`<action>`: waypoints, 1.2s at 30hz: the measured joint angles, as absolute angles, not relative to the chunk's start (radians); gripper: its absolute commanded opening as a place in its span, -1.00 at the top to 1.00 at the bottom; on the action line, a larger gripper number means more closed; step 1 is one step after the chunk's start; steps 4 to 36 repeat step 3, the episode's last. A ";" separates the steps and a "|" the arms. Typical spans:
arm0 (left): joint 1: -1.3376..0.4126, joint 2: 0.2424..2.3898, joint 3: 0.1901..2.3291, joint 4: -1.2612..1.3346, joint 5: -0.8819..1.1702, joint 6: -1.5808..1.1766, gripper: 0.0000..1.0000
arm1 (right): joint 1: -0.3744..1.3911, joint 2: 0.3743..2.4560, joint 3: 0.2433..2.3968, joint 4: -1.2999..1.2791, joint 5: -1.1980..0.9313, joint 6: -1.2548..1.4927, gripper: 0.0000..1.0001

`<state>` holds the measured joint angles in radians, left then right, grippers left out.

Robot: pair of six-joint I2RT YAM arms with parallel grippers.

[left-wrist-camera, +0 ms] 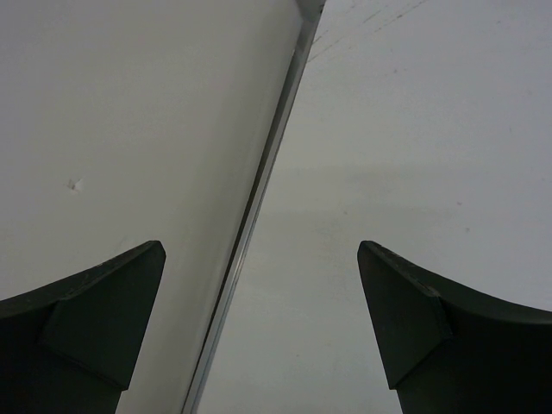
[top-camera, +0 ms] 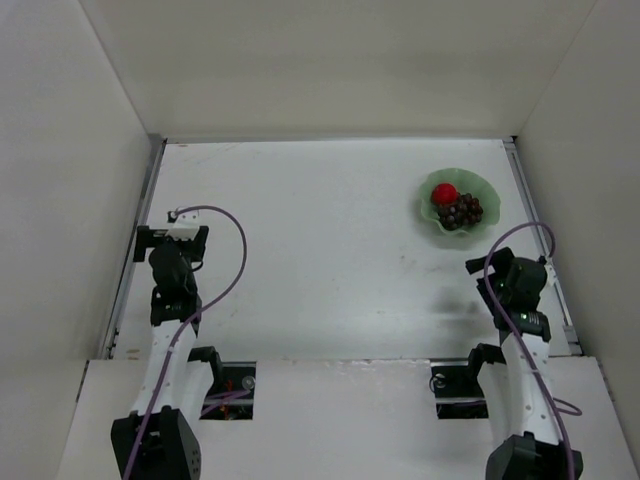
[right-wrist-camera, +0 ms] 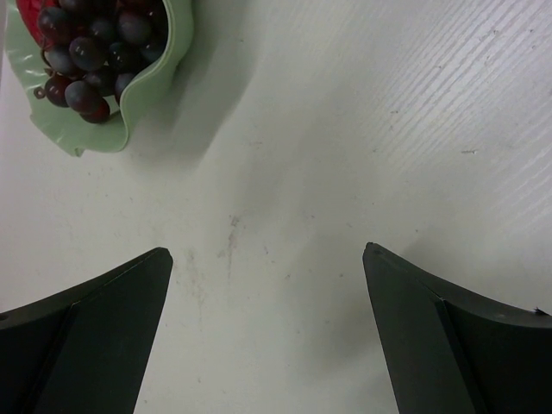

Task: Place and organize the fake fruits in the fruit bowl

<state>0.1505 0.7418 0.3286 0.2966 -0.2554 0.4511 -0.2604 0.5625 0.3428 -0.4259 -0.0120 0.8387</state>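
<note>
The jaws, left and right, stand released and empty, because the glossy red round fruit and purple grape bunch lie together inside the mint-green scalloped bowl.

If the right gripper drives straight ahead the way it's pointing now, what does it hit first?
Probably the bare table: nothing else shows ahead of the right gripper, whose jaws stand open. The fruit bowl sits off to one side, likely missed.

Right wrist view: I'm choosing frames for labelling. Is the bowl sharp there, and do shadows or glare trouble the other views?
Right wrist: fruit bowl and grapes sharp, cropped by the corner, soft shadow beside the bowl. Left wrist: even, dim light, no glare. Top external: flat lighting, fruit bowl small but distinct.
</note>
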 measured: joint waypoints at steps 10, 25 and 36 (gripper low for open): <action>0.150 0.742 0.329 0.297 -0.257 0.448 -1.00 | -0.260 0.591 0.343 -0.425 -0.020 0.839 -1.00; 0.150 0.742 0.329 0.297 -0.257 0.448 -1.00 | -0.260 0.591 0.343 -0.425 -0.020 0.839 -1.00; 0.150 0.742 0.329 0.297 -0.257 0.448 -1.00 | -0.260 0.591 0.343 -0.425 -0.020 0.839 -1.00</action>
